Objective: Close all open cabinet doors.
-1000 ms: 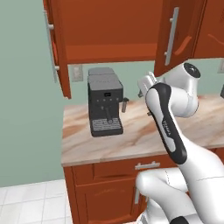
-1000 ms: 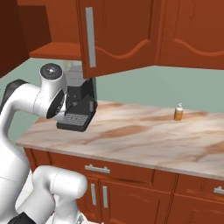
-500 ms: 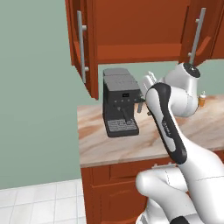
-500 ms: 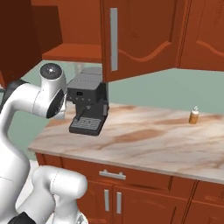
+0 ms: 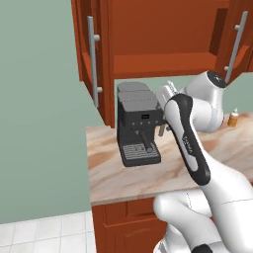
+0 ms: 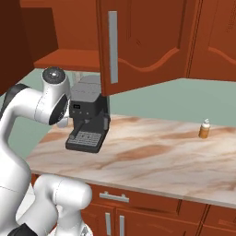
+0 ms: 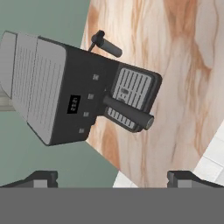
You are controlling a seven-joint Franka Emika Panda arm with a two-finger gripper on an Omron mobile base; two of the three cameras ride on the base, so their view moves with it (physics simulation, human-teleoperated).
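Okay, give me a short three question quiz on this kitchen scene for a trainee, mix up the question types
1. True or false: the left cabinet door and the right cabinet door both stand open over the marble counter.
2. What stands on the counter under the open cabinet? A) a toaster B) a coffee machine C) a kettle
3. Fill in: in the hand view, the two fingertips of the gripper are spread wide with nothing between them, so the gripper is ____.

Key: 1 true. 2 B. 3 open.
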